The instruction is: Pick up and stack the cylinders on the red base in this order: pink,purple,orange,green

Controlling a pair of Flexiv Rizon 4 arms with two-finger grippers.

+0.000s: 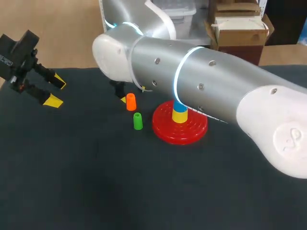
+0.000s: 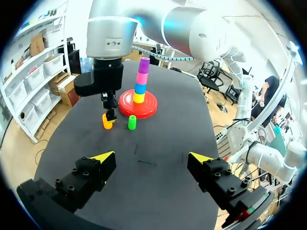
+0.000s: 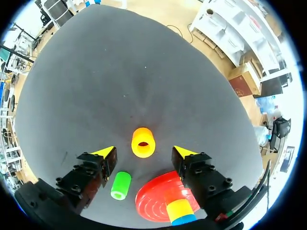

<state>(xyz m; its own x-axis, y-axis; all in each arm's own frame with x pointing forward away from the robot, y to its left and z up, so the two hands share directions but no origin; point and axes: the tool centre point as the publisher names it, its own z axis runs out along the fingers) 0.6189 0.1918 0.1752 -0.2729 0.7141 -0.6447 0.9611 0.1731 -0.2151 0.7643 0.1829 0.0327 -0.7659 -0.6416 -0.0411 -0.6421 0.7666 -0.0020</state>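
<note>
From the head view, my right arm (image 1: 192, 76) crosses the table and hides most of the stack on the red base (image 1: 165, 132). The right gripper (image 1: 123, 98) seems to sit right at the orange cylinder (image 1: 130, 102), though I can barely see it. The green cylinder (image 1: 137, 121) stands just beside. My left gripper (image 1: 55, 92) is well apart, fingers spread and empty. The left wrist view shows the pink cylinder (image 2: 141, 76) and the purple cylinder (image 2: 144, 63) stacked, so orange is the step in hand. In the right wrist view the fingers stand apart, with orange just ahead between them. Next I'd descend straight and close, avoiding green and the base rim.
</note>
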